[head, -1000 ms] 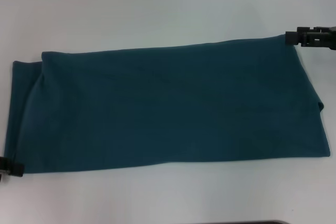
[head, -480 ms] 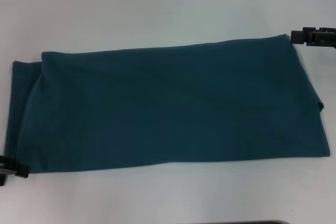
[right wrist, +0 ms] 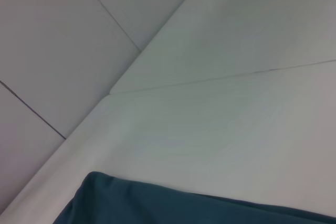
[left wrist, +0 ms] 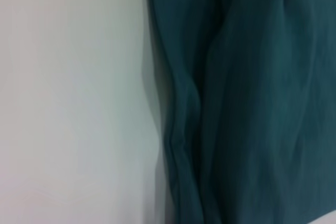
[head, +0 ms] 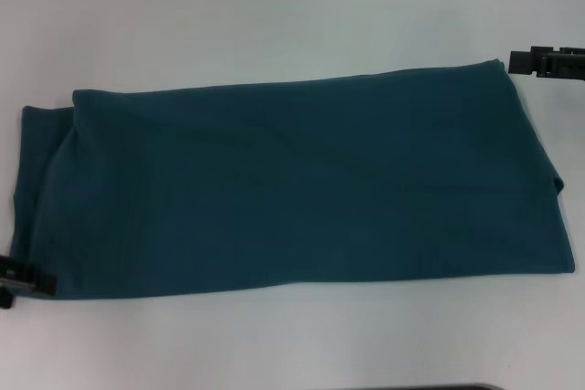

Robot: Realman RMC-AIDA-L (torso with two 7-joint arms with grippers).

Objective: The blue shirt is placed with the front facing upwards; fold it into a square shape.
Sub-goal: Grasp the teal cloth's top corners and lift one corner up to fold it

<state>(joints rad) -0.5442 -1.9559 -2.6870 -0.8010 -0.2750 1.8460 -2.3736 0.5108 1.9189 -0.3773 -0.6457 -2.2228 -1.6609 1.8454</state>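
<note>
Blue shirt lies flat on the white table, folded into a long band running L-R across the head view. Plain teal side up, no print or collar showing from here. Left end has a narrower layer sticking out past the upper layer's edge, w/ a diagonal crease near it. Right end has a small fold/notch on its edge, partway down.

Left gripper: at the near-left corner of the shirt, only a black tip showing at the frame edge. Shirt corner sits right at the tip, touching or just beside, can't tell which. Fingers apart or together: can't tell, too little in view.

Right gripper: at the far-right corner of the shirt, black tip just beside the corner, cloth edge right next to it. Contact unclear, looks like a sliver of table between. Fingers' state: can't tell from the head view, and the wrist cam doesn't show them.

Left wrist view: shirt fills the side next to the table surface, long edge of cloth w/ soft stacked folds and wrinkles along it. No fingers in view.

Right wrist view: just one shirt corner lying flat on the table; table seam line and table edge beyond it, tiled floor past that. Rest of the shirt extends away from that gripper toward the left one.
</note>
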